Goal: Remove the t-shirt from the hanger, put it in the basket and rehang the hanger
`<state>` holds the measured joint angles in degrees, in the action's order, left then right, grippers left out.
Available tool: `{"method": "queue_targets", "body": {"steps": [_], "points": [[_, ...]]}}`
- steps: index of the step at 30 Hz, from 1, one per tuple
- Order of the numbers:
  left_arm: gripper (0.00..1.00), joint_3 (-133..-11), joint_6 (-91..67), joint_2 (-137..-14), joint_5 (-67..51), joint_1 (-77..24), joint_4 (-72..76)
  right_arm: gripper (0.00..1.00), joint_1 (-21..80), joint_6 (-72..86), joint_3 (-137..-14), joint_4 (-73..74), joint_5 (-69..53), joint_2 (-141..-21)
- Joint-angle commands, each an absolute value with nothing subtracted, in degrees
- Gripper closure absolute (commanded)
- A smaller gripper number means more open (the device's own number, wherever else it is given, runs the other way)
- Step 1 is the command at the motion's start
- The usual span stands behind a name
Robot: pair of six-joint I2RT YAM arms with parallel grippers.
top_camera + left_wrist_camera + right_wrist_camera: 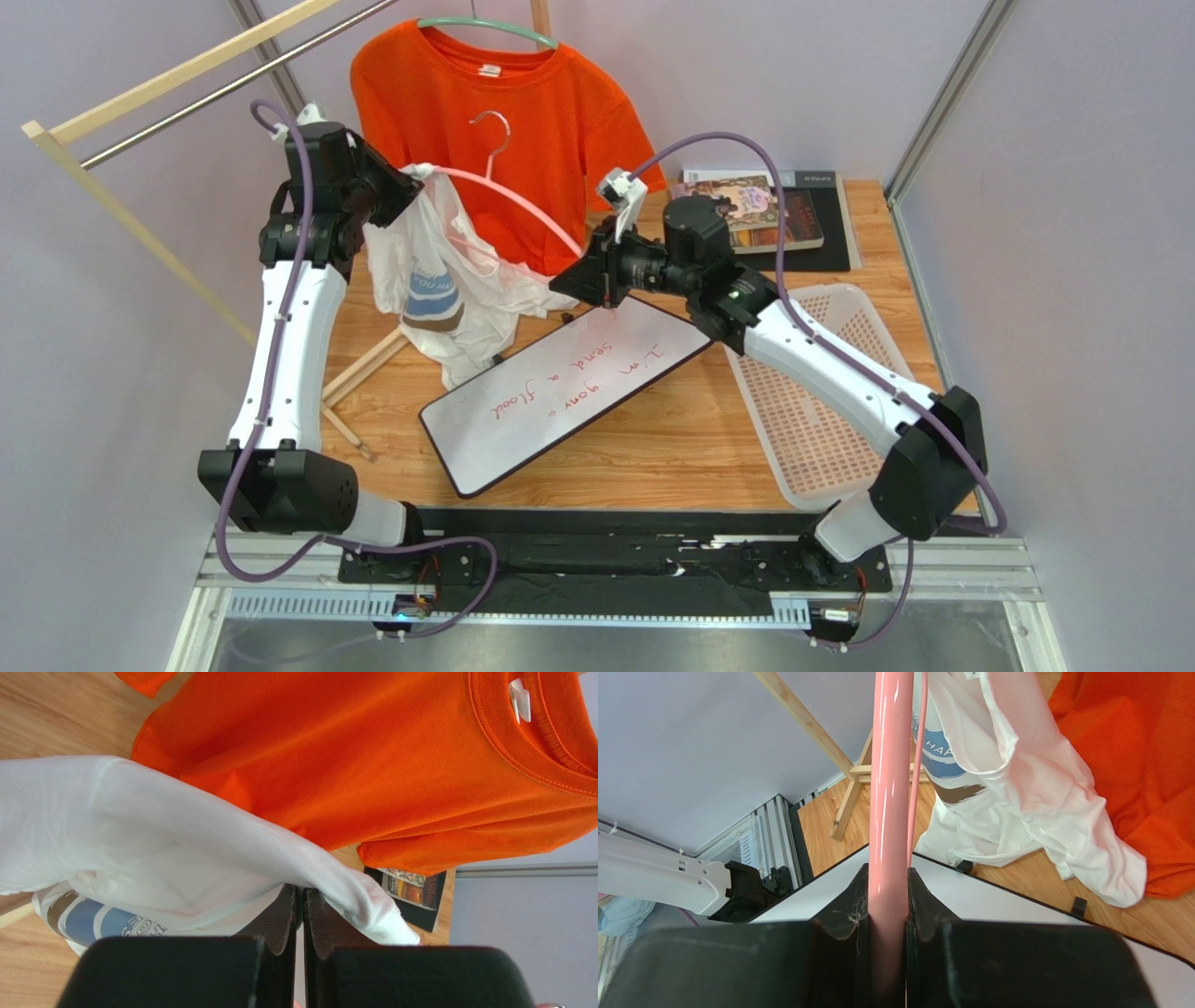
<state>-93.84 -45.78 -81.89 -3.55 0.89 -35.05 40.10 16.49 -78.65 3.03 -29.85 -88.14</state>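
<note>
A white t-shirt (446, 280) with a blue print hangs from a pink hanger (522, 210) above the table. My left gripper (404, 182) is shut on a fold of the white t-shirt (210, 861) at its upper left and holds it up. My right gripper (578, 277) is shut on the pink hanger's arm (889, 805) at its lower right end. The shirt (1011, 791) droops from the hanger's left end onto the table.
An orange t-shirt (505, 119) hangs on a green hanger (484, 25) behind. A whiteboard (561, 392) lies mid-table. A white basket (828, 406) sits at the right, books (765, 210) behind it. A wooden rack (154, 84) stands at the left.
</note>
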Motion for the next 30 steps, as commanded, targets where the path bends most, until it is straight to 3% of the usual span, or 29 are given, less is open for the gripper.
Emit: {"method": "queue_targets", "body": {"steps": [1, 10, 19, 30], "points": [[1.00, -96.8, -47.2, -82.5, -1.4, 2.0, -34.4, 1.00, 38.3, 14.1, -76.2, 4.8, -28.2, -79.6], [1.00, -97.4, -47.8, -82.8, -1.5, 3.7, -34.8, 1.00, 37.3, 10.6, -68.6, 12.6, -27.1, -66.2], [1.00, -97.0, -47.8, -82.6, -0.8, 3.9, -35.3, 1.00, 36.7, 11.4, -70.8, 17.0, -24.6, -62.6], [1.00, -89.7, -52.8, -79.4, -2.4, 4.0, -36.2, 1.00, 34.4, 25.8, -91.7, 14.7, -26.4, -78.4]]}}
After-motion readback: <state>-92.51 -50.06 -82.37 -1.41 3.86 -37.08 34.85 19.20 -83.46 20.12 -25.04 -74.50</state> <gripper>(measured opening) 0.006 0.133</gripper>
